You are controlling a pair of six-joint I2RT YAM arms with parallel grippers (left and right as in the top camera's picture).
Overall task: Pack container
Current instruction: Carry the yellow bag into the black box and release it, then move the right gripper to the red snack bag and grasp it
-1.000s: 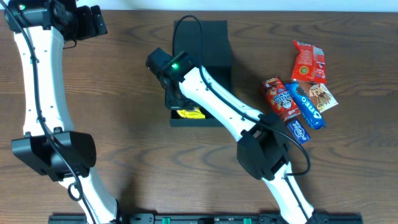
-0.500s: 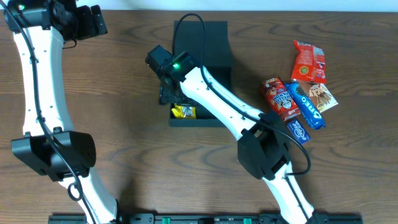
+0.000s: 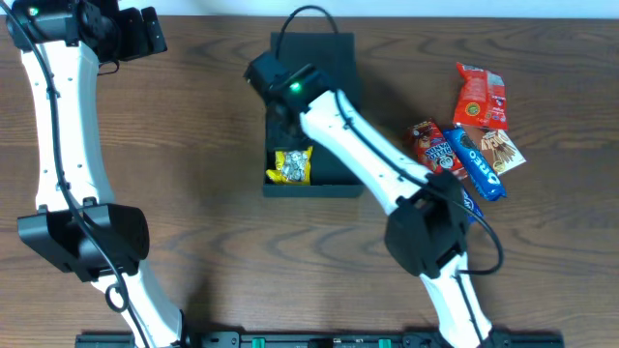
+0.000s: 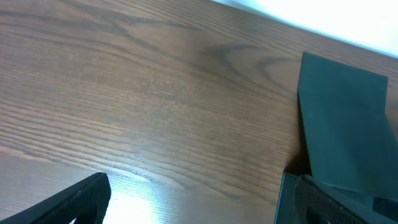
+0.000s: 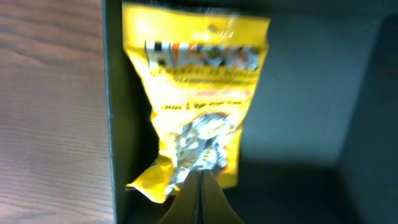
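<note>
The container [image 3: 311,188] is a dark teal box in the middle of the table, its lid [image 3: 314,50] folded open at the far side. A yellow snack packet [image 3: 292,166] lies in its near left corner. My right gripper [image 3: 282,124] hovers over the box on the far side of the packet. In the right wrist view its fingers [image 5: 199,177] are pressed together with nothing between them, and the packet [image 5: 196,99] lies beyond the tips. My left gripper [image 3: 137,33] is open and empty at the far left. In its wrist view [image 4: 196,186] the container [image 4: 348,124] shows at the right.
Several snack packets lie to the right of the box: a red one [image 3: 481,95], a red-brown one [image 3: 435,151], a blue Oreo pack [image 3: 475,160], a tan one [image 3: 503,150] and a small blue one [image 3: 464,203]. The table's far edge is behind the lid.
My right gripper has moved from the near end of the box toward the lid. The yellow packet, partly covered before, now lies uncovered in the box. The left arm has not moved.
</note>
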